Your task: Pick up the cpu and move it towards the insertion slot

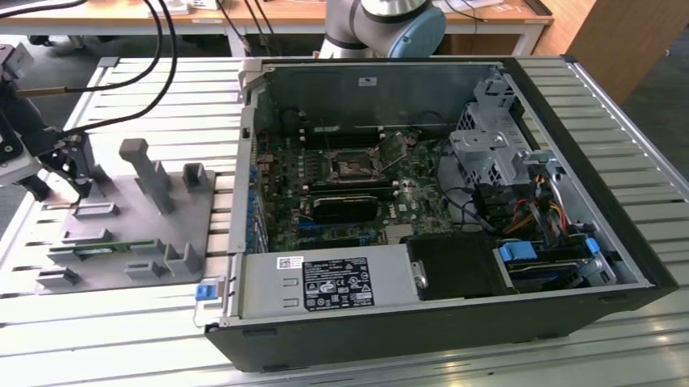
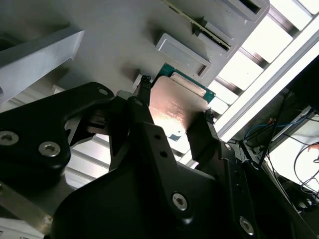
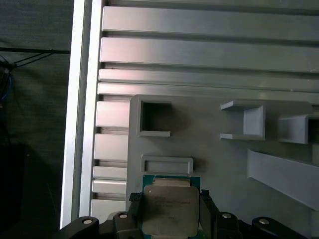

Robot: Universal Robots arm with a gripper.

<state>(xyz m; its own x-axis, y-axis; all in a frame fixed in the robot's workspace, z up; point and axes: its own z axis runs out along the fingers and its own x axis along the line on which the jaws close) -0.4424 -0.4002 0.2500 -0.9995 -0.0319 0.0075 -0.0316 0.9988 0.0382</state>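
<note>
Gripper: the gripper [image 1: 73, 181] sits at the far side of the exterior view's left, above the far edge of the grey fixture [image 1: 140, 230].
Grip state: narrowed onto the chip. In both wrist views the dark fingers [image 3: 133, 205] press against two opposite edges of it.
Cpu: the cpu [image 2: 175, 102] is held between the fingertips, silver top facing the first wrist camera, with a thin green rim showing round it. It hangs over the fixture, just beside a shallow rectangular recess [image 3: 167, 164]. Whether it has fully cleared the fixture cannot be told.
Memory stick: a narrow green memory stick [image 1: 102, 248] lies in its fixture holder, to the exterior view's right of the gripper and nearer the camera.
Computer case: the open computer case [image 1: 603, 266] lies on the slatted table [image 1: 119, 339], to the exterior view's right of the fixture.
Insertion slot: the insertion slot [image 1: 353, 167] is the square, silver-framed socket on the green board, with a long black card [image 1: 347, 207] just nearer the camera.
Bearing: from the gripper the slot lies toward the exterior view's right, well apart, beyond the fixture and the case wall. The chip is square, so no long axis matters.
Stage: judged as the pick made and the carry toward the slot barely started.
</note>
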